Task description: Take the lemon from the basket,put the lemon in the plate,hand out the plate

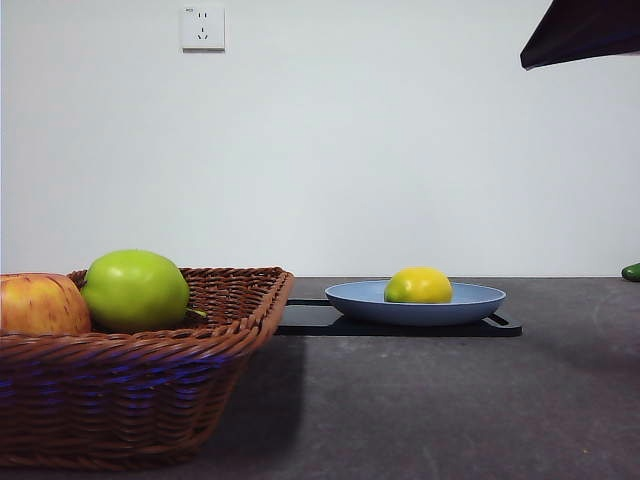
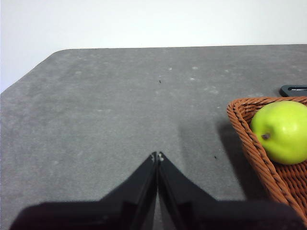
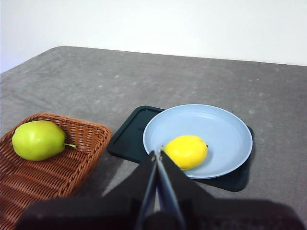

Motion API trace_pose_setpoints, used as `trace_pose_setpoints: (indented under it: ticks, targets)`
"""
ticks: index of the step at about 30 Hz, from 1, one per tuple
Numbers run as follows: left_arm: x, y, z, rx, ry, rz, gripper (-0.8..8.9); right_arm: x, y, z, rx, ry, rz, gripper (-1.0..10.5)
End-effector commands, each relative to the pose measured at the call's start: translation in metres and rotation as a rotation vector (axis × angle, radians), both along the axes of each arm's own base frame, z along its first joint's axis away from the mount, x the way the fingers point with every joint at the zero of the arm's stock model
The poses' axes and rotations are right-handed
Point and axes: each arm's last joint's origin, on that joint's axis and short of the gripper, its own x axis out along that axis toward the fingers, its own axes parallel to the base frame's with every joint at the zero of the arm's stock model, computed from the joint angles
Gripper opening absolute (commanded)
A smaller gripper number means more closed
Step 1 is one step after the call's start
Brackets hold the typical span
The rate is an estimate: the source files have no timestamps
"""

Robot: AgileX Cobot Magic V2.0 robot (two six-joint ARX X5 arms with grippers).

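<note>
The yellow lemon (image 1: 418, 286) lies in the light-blue plate (image 1: 470, 304), which rests on a flat black tray (image 1: 330, 322). In the right wrist view the lemon (image 3: 186, 151) sits toward the near side of the plate (image 3: 225, 129). My right gripper (image 3: 158, 154) is shut and empty, raised above the table on the near side of the plate; it shows as a dark tip at the top right of the front view (image 1: 580, 32). The wicker basket (image 1: 130, 390) stands at the left. My left gripper (image 2: 157, 156) is shut and empty over bare table beside the basket (image 2: 249, 139).
A green pear (image 1: 135, 290) and a red-yellow apple (image 1: 40, 304) lie in the basket. A small green object (image 1: 631, 271) sits at the far right edge of the table. A wall socket (image 1: 202, 27) is on the white wall behind.
</note>
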Motion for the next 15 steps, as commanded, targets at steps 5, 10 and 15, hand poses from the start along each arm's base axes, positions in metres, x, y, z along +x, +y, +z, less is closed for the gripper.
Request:
trace_pose_setpoints:
  ticks: [5,10,15]
  targets:
    - [0.001,0.000,-0.003,-0.005,-0.003,0.005,0.08,-0.001,-0.002,0.007,-0.088,-0.075,-0.016,0.0]
    - [0.001,0.000,-0.003,-0.005,-0.003,0.005,0.08,-0.012,-0.030,0.010,-0.096,-0.103,-0.105,0.0]
    - [0.001,0.000,-0.003,-0.005,-0.003,0.006,0.08,-0.018,-0.062,-0.005,-0.021,-0.136,-0.162,0.0]
